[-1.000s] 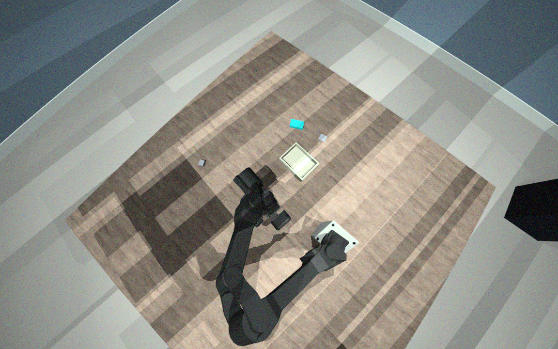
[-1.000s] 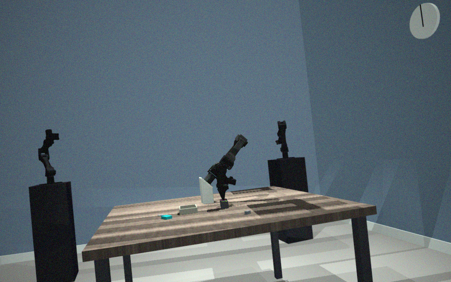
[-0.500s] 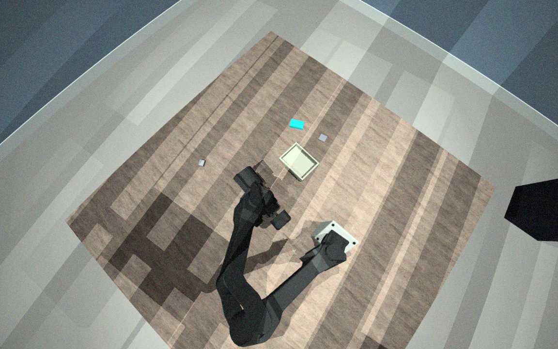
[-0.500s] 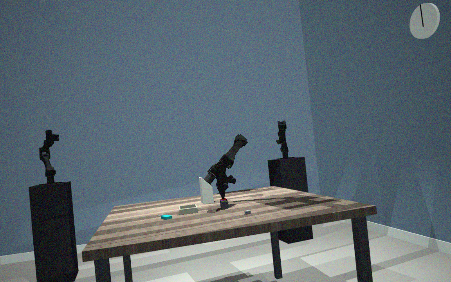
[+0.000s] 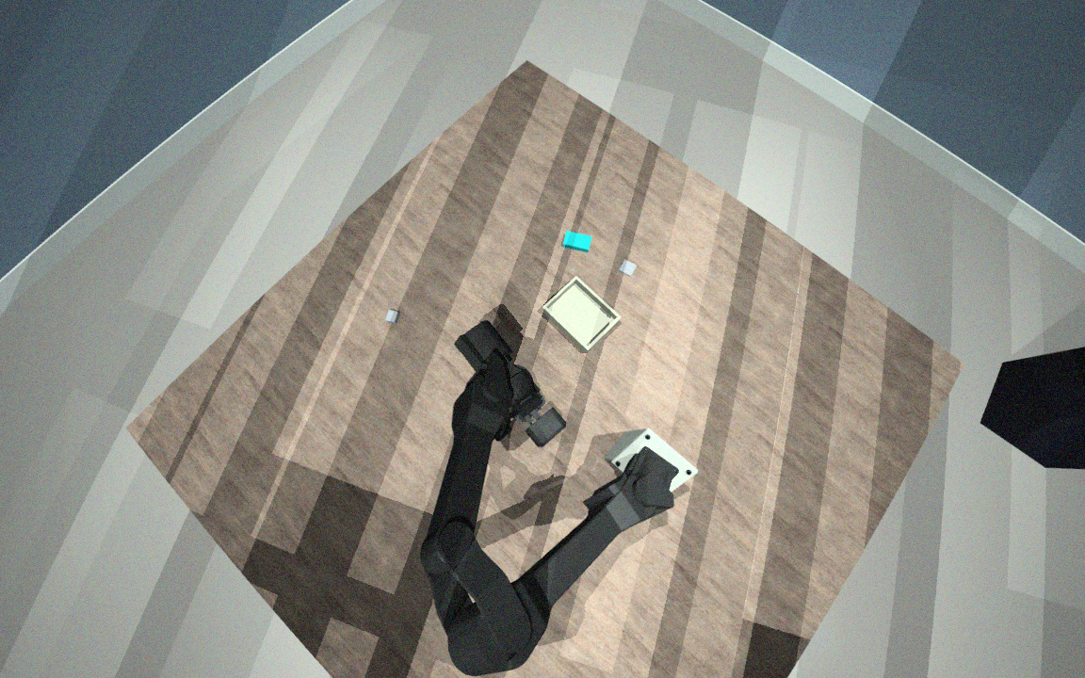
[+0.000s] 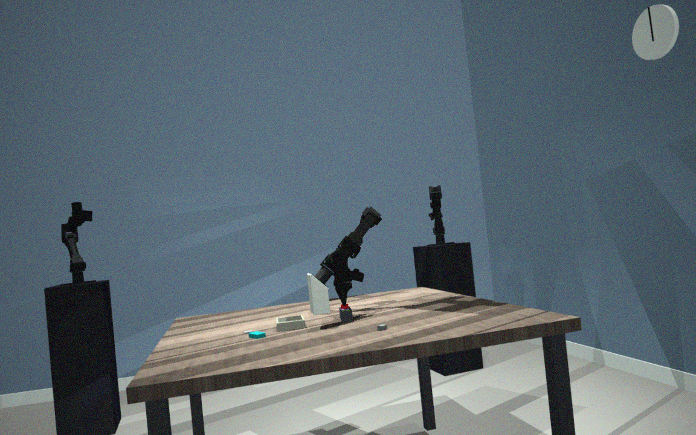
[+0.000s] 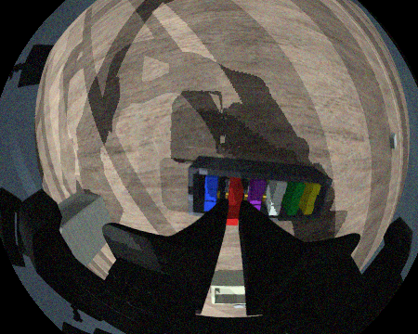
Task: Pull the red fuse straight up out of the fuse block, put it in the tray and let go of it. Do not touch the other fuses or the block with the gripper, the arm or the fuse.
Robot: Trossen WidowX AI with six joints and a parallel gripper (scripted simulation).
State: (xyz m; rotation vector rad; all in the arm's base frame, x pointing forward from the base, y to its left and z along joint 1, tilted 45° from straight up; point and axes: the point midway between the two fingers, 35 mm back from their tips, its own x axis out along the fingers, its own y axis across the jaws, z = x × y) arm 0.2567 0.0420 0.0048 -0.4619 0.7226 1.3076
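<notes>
Red fuse [image 7: 234, 197] sits pinched between the two dark fingers of your gripper [image 7: 234, 217], second from the left in the row, in the middle of the wrist frame. The jaws are pressed onto its two flat sides, not fully together, so you have it in hand. From the exterior view a red cap [image 6: 344, 306] shows just above the dark fuse block [image 6: 346, 315] at the centre of the table, so you can judge it partly raised, though whether its lower end is free of the slot cannot be told. The fingers come down from above and taper to narrow tips, which looks deliberate: the blue fuse [image 7: 211, 193] stands just beside the red one on the left and the purple fuse [image 7: 256, 193] just beside it on the right, and slim tips leave them untouched. The fuses read as small, flat, smooth slabs standing upright, each a plain bright colour. The block is a low dark box with a long open top. Your tray [image 5: 580, 314] lies in the centre of the top view, up and to the right of the wrist: a shallow, pale square with a raised rim, nothing visible in it. The wooden table [image 6: 447, 335] is matt, planked and striped with shadow.
</notes>
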